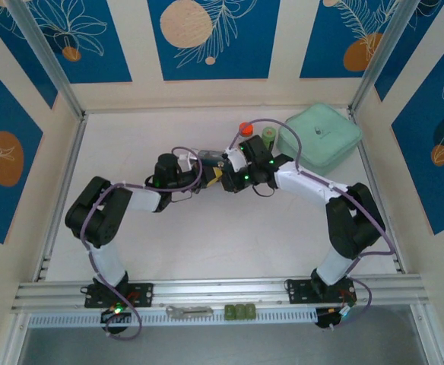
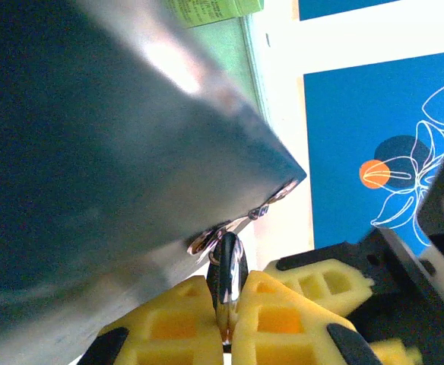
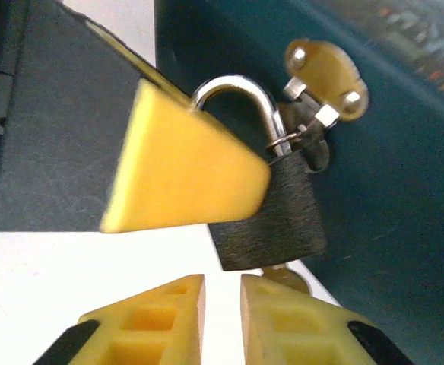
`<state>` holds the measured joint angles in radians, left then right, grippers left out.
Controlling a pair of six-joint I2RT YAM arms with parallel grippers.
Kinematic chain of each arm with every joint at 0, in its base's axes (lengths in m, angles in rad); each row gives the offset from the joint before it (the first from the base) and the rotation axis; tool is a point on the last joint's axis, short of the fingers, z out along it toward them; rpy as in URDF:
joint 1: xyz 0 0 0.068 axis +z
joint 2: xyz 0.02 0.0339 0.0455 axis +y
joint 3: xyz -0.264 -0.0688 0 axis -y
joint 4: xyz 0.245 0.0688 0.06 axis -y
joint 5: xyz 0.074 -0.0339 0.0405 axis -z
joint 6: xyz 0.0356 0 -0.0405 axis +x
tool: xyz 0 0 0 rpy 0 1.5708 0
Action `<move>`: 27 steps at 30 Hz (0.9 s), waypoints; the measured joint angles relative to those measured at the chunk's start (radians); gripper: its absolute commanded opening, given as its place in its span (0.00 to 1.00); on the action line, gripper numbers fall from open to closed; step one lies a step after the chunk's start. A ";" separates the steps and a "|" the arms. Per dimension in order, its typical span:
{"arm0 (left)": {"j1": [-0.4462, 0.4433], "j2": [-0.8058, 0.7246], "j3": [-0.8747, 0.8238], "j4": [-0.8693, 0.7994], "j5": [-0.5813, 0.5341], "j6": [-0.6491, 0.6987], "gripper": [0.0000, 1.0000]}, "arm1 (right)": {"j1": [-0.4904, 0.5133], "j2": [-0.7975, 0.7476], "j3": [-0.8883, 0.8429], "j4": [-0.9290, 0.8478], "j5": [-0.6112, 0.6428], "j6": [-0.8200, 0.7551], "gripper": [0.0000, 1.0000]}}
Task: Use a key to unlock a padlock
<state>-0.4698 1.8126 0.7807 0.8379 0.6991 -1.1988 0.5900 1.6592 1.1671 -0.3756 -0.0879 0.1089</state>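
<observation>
My right gripper (image 3: 222, 283) sits at the bottom of its wrist view with the jaws only a narrow slit apart and nothing between them. Just above it hangs the padlock (image 3: 271, 217), centre frame, its shackle through a brassy hasp (image 3: 325, 72) on the dark blue box (image 3: 389, 190). A pale stub under the body, which I take for the key (image 3: 283, 276), pokes out above my right-hand pad. My left gripper (image 2: 227, 285) is clamped on the padlock, and one of its fingers (image 3: 184, 171) covers the padlock's left side. If I close now, I may pinch the lock's bottom edge rather than the key. A loose key could drop out, and a twist could swing the padlock on its hasp or bend the thin blade. The padlock's face shows no brand. A green label (image 2: 207, 11) at the top of the left wrist view is too blurred to read.
</observation>
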 measured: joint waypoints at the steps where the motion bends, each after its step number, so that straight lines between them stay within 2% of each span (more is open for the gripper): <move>1: 0.000 0.000 0.001 -0.005 0.000 0.000 0.00 | 0.013 -0.001 0.006 -0.007 0.033 -0.011 0.34; 3: 0.000 0.000 0.002 -0.008 -0.001 0.000 0.00 | 0.039 -0.001 0.013 -0.017 0.088 -0.033 0.37; 8: 0.000 -0.001 0.005 -0.017 -0.003 0.001 0.00 | 0.087 -0.001 0.035 -0.045 0.208 -0.085 0.38; 16: 0.000 -0.006 0.015 -0.053 0.005 0.003 0.00 | 0.098 -0.001 0.062 -0.056 0.361 -0.142 0.40; 27: 0.000 -0.006 0.015 -0.063 0.004 0.003 0.00 | 0.143 0.004 0.061 -0.047 0.476 -0.209 0.38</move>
<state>-0.4698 1.8069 0.7959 0.7753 0.7029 -1.1954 0.7330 1.6634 1.2285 -0.4221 0.3878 -0.1005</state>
